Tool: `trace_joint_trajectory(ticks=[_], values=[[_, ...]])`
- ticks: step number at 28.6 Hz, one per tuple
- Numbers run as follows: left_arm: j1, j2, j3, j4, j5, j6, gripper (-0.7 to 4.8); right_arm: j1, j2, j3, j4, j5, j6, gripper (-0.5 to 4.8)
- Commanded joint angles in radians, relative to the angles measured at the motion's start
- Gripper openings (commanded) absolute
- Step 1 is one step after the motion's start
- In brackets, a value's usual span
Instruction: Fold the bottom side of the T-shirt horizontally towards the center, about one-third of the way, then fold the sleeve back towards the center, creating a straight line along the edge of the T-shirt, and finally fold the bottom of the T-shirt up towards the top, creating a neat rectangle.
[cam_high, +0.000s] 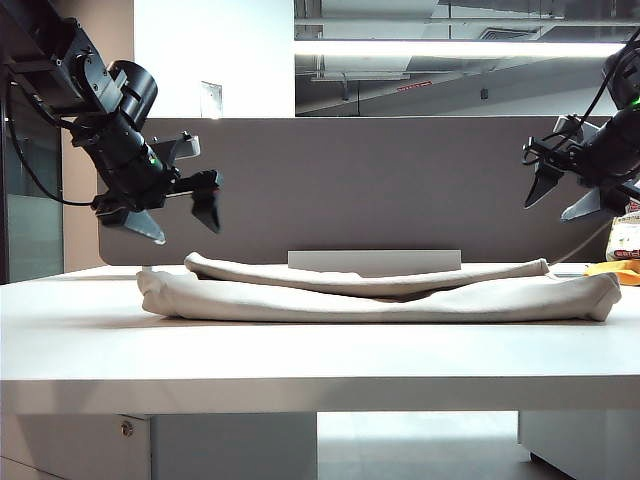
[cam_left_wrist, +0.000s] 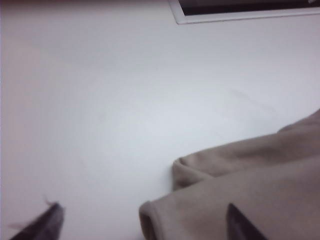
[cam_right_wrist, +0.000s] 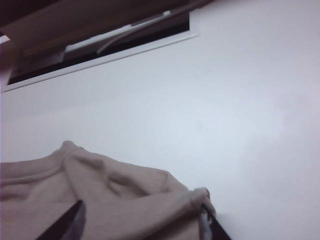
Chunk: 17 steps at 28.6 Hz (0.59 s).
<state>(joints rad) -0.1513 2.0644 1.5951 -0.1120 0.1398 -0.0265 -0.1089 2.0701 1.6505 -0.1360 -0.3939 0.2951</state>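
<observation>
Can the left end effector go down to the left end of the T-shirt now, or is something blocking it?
Probably yes: the left end effector hangs open just above the T-shirt, with nothing visible between them.

A white desk (cam_high: 300, 365) stands before a grey partition panel (cam_high: 380, 180), with a pale flat bar (cam_high: 374, 260) along the panel's foot and a yellow item (cam_high: 612, 270) beside a printed packet (cam_high: 628, 235) at the desk's far right edge.

T-shirt (cam_high: 380, 297) lies folded into a long band across desk (cam_high: 300, 350), upper layer toward far edge. Left end effector (cam_high: 178, 222) in air above shirt's left end, fingers spread, nothing held. Right end effector (cam_high: 565, 192) in air above shirt's right end, fingers apart, empty. Yellow item (cam_high: 618, 270) at desk's far right corner.
</observation>
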Motion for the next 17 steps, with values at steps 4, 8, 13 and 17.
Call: trace_joint_trajectory(ticks=[4, 8, 13, 17], values=[[0.005, -0.029, 0.062, -0.225, 0.134, -0.063, 3.39, 0.003, -0.005, 0.002, -0.055, -0.187, 0.0, -0.08], [-0.023, -0.034, 0.06, -0.316, 0.243, -0.059, 0.74, 0.029, -0.005, 0.002, -0.156, -0.21, -0.001, -0.07], [-0.032, -0.034, 0.055, -0.387, 0.242, -0.033, 0.15, 0.045, -0.006, 0.002, -0.27, -0.22, -0.007, -0.07], [-0.031, -0.047, -0.026, -0.388, 0.24, -0.023, 0.15, 0.044, -0.029, -0.028, -0.354, -0.209, -0.061, -0.07]])
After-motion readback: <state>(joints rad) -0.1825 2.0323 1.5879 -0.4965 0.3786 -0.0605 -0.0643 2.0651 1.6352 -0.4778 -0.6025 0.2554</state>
